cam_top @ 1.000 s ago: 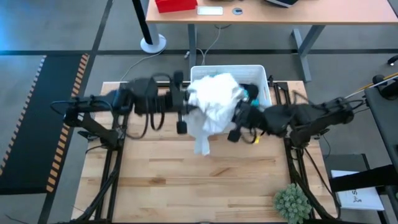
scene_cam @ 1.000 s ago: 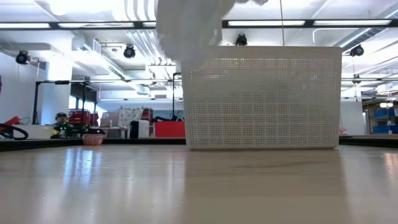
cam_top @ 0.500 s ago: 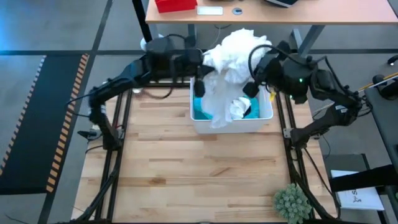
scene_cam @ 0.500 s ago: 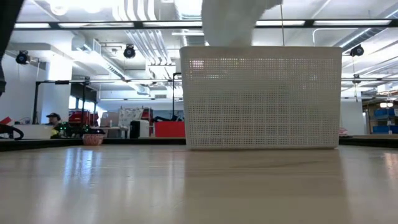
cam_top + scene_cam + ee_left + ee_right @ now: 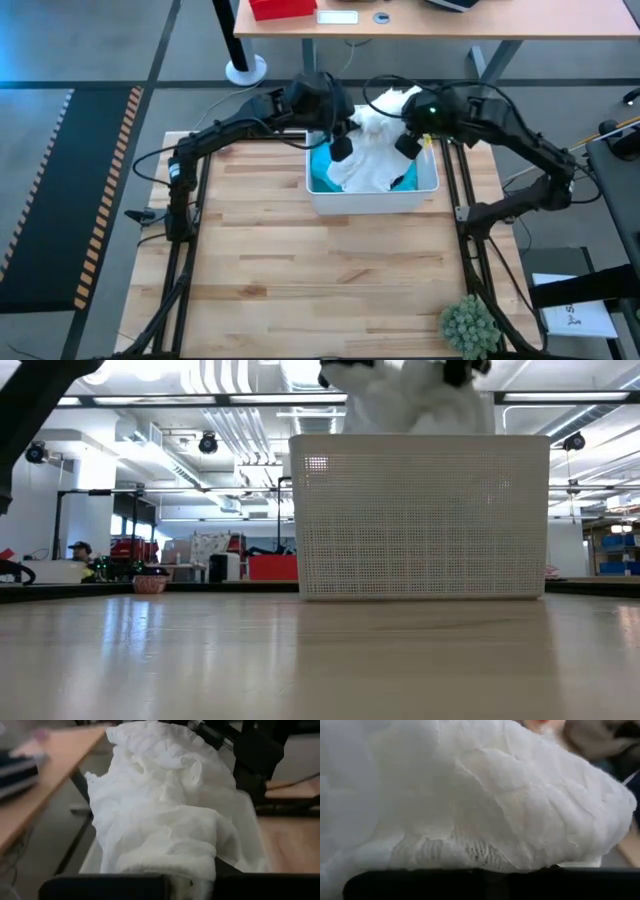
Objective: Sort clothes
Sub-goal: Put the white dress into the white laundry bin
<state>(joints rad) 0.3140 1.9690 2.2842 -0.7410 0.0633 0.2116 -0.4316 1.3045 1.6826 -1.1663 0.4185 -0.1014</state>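
— Hands over the bin: where are yours?

— Both of mine hang above the white bin (image 5: 372, 200) at the far middle of the bench (image 5: 320, 280). My left hand (image 5: 340, 140) reaches in from the bin's left side, my right hand (image 5: 410, 140) from its right, and the white lacy garment (image 5: 375, 150) is bunched between them.

— What do the hands have hold of?

— Each is closed on that garment. From the left wrist, the cloth (image 5: 165, 810) piles up straight out of my fingers; from the right wrist, it (image 5: 480, 795) fills nearly the whole frame, its lace edge lying against my dark fingers.

— How does the garment sit?

— Its upper part is mounded over the bin's far rim, between my two hands, and the rest drapes down into the bin. From table height, the white heap (image 5: 420, 400) stands above the perforated wall of the bin (image 5: 420, 520).

— Anything else in there?

— A turquoise piece (image 5: 322, 172) shows along the bin's left inner side, under the white cloth. Something dark peeks out at the right, too hidden to name.

— Around the bench?

— A small green plant (image 5: 470, 325) sits at the near right corner, well apart from the bin.
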